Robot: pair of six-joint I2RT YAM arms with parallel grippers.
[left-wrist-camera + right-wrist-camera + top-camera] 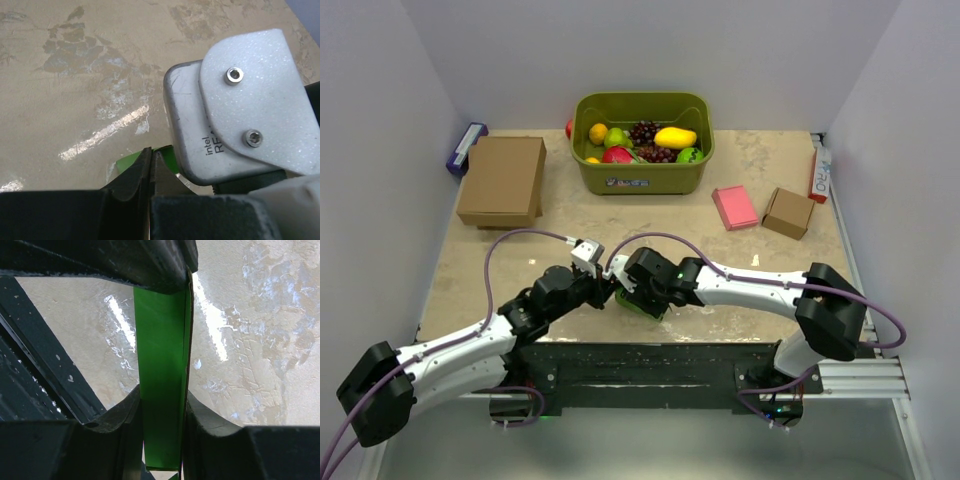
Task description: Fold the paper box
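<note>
A: Where do we find the paper box (642,304)?
B: Near centre of the table (570,215), grasped upright by our right gripper (162,407).
A: And the left gripper (151,160)?
B: Clenched, tips at the box's green edge.

Soft, even overhead light fills the top view, which is bright and sharp, with only a thin shadow along the near edge of the brown cardboard box (502,180) and a dim one under the arms on the table (740,260). In both wrist views the tabletop throws back white streaks of glare, while the left gripper (151,152) and the right gripper (162,395) sit too close to the lens and show as dark, underexposed, blurred masses. The paper box (162,340) glows saturated green, deep and even, its edges crisp.
</note>
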